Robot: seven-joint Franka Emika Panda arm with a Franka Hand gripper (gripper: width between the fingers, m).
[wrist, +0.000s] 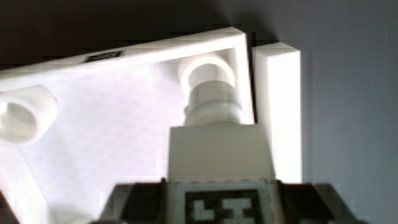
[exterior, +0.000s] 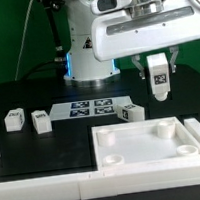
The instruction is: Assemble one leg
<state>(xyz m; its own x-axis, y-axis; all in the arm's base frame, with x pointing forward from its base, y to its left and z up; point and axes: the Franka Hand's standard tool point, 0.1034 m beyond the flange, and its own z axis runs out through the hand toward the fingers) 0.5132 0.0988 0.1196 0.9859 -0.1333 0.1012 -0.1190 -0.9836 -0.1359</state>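
Above the rimmed white square panel (exterior: pixel 144 149), gripper (exterior: pixel 158 67) clamped on smooth rectangular tagged leg (exterior: pixel 161 87), upright

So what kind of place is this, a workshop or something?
Probably a robotics research lab's test bench: a white robot arm on a black table, a marker board of printed tags, and tagged white furniture parts, one leg in the gripper, before a green curtain.

No words, brands or numbers readable, only black-and-white square fiducial tags, 1 on the leg (exterior: pixel 159 79) at 2 o'clock in the exterior view, several on the marker board (exterior: pixel 89 110) at centre, 2 on loose posts (exterior: pixel 15 120) at 9 o'clock, 1 on another just right of the board
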